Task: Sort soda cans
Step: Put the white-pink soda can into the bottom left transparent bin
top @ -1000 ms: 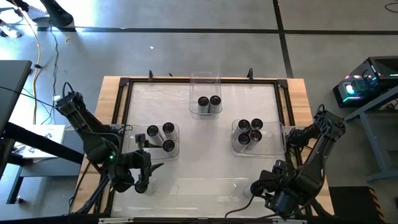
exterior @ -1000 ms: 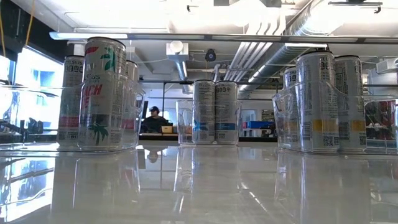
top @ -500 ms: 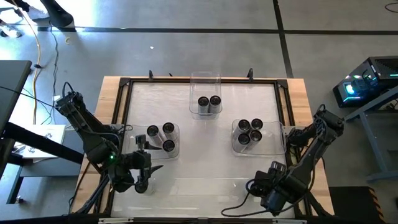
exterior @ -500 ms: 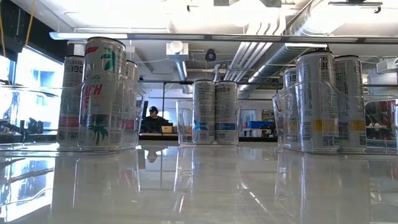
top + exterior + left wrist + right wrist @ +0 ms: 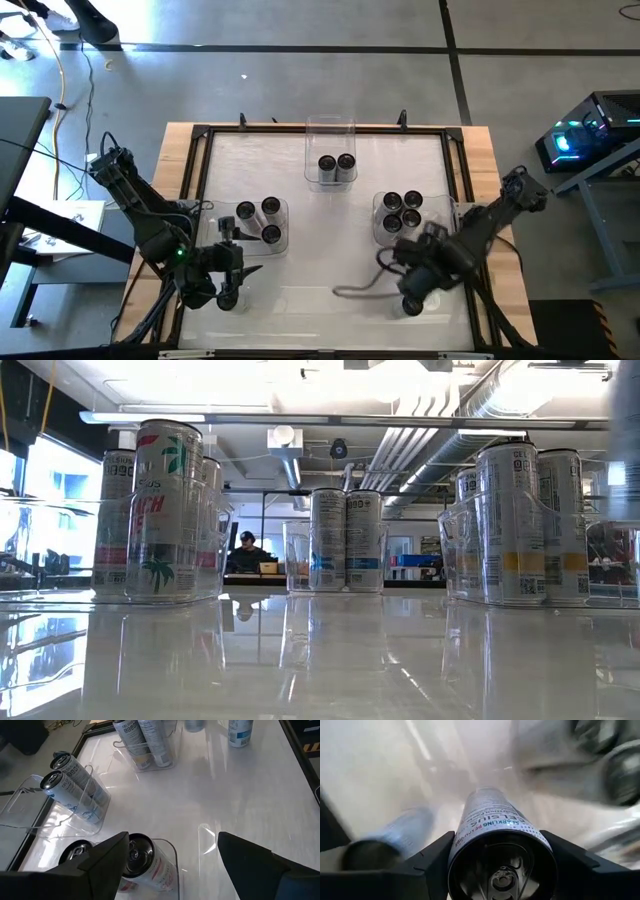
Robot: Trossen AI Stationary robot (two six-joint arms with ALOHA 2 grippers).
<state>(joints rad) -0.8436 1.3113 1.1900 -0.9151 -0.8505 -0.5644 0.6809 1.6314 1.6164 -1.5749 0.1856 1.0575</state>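
Right claw [image 5: 500,862] closed on a can [image 5: 501,845], fingers on either side of its body; top view puts it at the near right of the surface [image 5: 330,215], just in front of the right tray [image 5: 440,236]. That tray holds four cans [image 5: 402,212]. Left tray [image 5: 283,222]: three cans [image 5: 258,220]. Far-centre tray [image 5: 330,130]: two cans [image 5: 336,163]. Left claw [image 5: 170,855] open, nothing in it, over the near left corner beside the left tray.
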